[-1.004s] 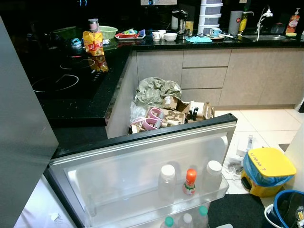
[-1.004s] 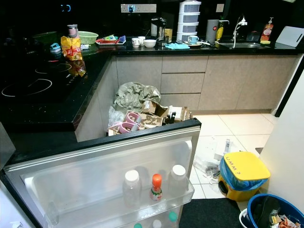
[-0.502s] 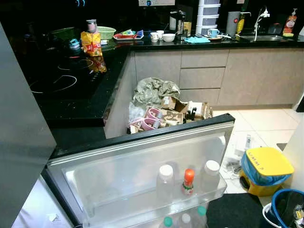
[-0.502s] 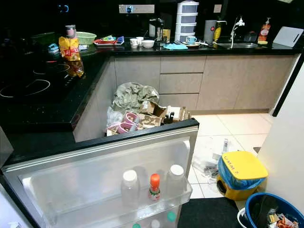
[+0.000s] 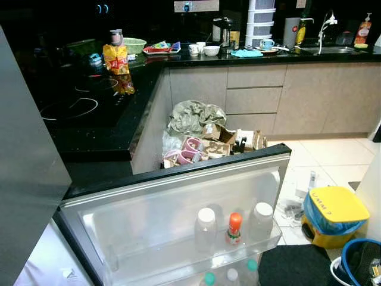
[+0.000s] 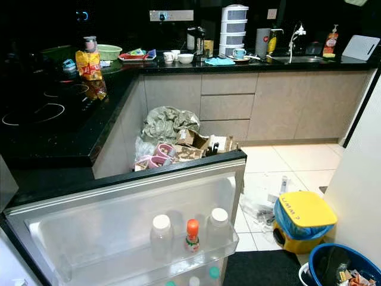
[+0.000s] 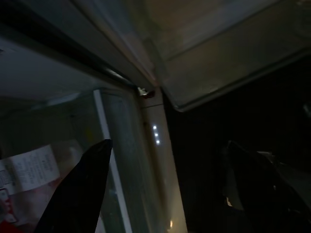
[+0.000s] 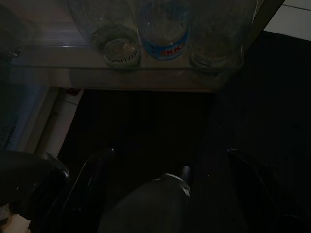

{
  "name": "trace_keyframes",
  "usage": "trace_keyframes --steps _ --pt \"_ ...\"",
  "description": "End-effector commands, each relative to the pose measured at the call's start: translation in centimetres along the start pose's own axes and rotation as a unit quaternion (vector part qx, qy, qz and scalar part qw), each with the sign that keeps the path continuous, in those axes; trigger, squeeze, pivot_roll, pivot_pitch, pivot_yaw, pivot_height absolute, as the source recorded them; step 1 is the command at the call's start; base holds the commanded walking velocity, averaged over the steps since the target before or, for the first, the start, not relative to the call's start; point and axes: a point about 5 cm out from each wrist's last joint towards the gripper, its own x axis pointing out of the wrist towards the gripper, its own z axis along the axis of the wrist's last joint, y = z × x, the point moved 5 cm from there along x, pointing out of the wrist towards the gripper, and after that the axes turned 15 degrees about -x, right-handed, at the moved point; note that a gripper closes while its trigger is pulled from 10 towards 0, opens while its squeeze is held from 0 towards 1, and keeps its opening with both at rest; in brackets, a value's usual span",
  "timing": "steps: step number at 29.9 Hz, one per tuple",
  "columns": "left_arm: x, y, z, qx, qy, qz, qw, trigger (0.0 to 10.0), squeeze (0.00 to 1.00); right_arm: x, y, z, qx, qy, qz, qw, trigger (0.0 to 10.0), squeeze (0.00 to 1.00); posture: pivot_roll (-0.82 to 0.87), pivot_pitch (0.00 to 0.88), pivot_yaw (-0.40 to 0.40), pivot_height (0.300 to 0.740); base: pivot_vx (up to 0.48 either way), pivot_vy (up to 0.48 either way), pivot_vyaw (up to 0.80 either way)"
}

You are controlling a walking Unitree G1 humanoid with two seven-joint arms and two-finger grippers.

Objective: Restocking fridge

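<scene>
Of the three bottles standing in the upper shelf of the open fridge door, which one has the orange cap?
The small middle bottle: it has an orange cap, while the taller clear bottles on either side have white caps.

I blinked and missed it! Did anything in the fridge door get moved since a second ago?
Nothing was moved, grabbed or let go. Only the camera shifted a little. The orange-capped bottle stands between the two white-capped bottles on the door shelf as before, and the yellow bin sits on the floor.

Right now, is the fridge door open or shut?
Open: the fridge door is swung wide, its inner shelf facing the camera with three bottles standing upright.
</scene>
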Motion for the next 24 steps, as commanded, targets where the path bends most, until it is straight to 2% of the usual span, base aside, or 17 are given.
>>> trace_keyframes --steps 1,6,9,14,18,21,24 --pt "0.1 -0.4 -0.2 -0.005 -0.001 0.001 1.0 10.0 0.0 -0.1 0.0 -0.3 -0.003 0.006 0.001 1.0 10.0 0.0 -0.05 0.077 -0.013 0.74 0.0 0.0 0.0" --pt "0.0 -0.1 -0.2 -0.022 -0.006 0.012 1.0 10.0 0.0 -0.1 -0.1 -0.3 -0.003 0.006 0.001 1.0 10.0 0.0 -0.05 0.078 -0.01 0.74 0.0 0.0 0.0" --pt "-0.1 0.4 -0.5 -0.052 -0.002 0.03 0.998 10.0 0.0 -0.1 0.0 -0.4 -0.001 0.009 0.005 1.0 10.0 0.0 -0.05 0.078 -0.009 0.74 0.0 0.0 0.0" --pt "-0.5 0.8 -1.4 -0.063 -0.007 0.028 0.998 10.0 0.0 -0.1 0.6 -0.9 0.0 0.017 0.017 1.0 10.0 0.0 -0.05 0.081 -0.008 0.74 0.0 0.0 0.0" --pt "-0.9 1.7 -2.3 -0.087 -0.002 0.05 0.995 10.0 0.0 -0.2 0.6 -1.0 -0.006 0.018 0.015 1.0 10.0 0.0 -0.05 0.082 -0.01 0.74 0.0 0.0 0.0" --pt "-1.3 3.3 -1.6 -0.141 -0.033 0.09 0.985 10.0 0.0 -0.2 -0.2 -0.6 0.001 0.005 -0.017 1.0 10.0 0.0 -0.04 0.077 -0.015 0.74 0.0 0.0 0.0" --pt "-1.3 3.4 -1.4 -0.146 -0.039 0.094 0.984 10.0 0.0 -0.2 -0.5 -0.4 0.007 0.0 -0.026 1.0 10.0 0.0 -0.04 0.075 -0.015 0.74 0.0 0.0 0.0"
